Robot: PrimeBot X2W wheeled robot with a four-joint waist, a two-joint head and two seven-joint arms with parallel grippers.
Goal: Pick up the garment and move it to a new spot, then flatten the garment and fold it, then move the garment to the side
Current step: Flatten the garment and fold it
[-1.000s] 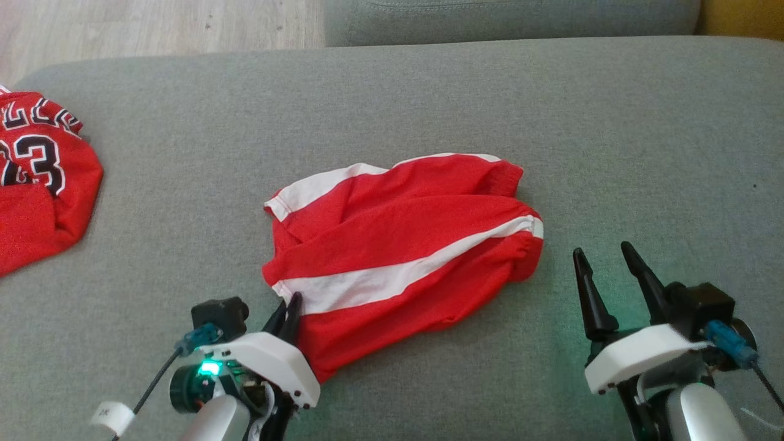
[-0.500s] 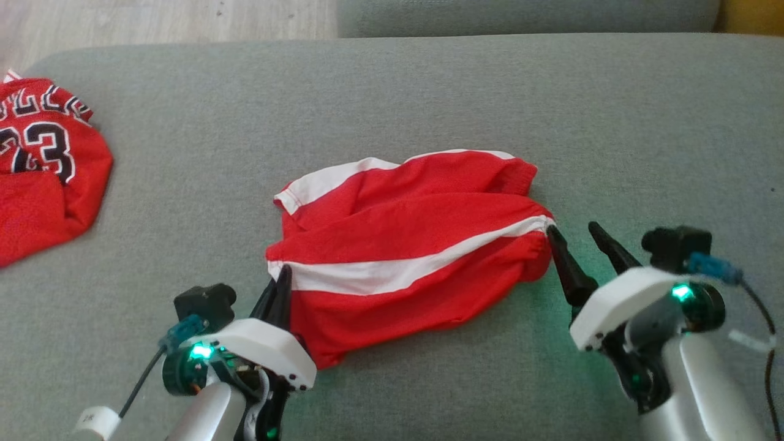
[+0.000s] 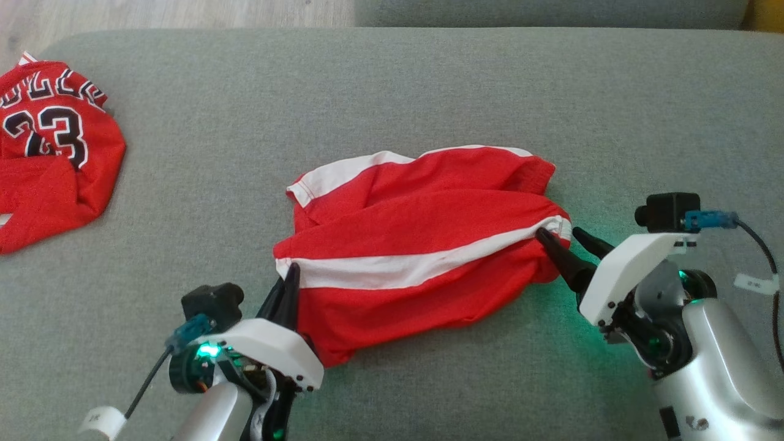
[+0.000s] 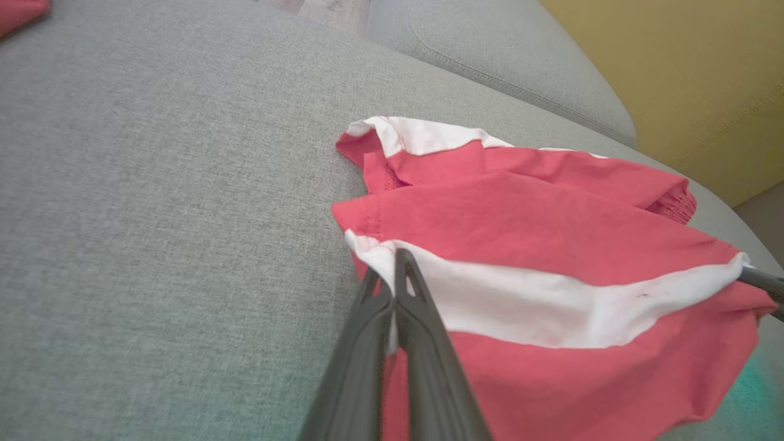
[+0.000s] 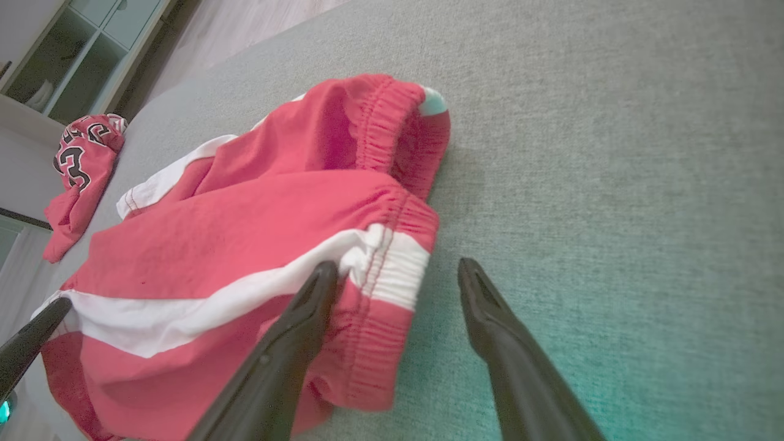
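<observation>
Garment pinched – L gripper, R gripper spread

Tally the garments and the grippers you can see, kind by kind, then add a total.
Garments: 2 (shorts, jersey)
Grippers: 2 (left gripper, right gripper)
Total: 4

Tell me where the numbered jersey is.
In the head view, the jersey lies crumpled at the left edge of the cushion, well apart from the shorts.
</observation>
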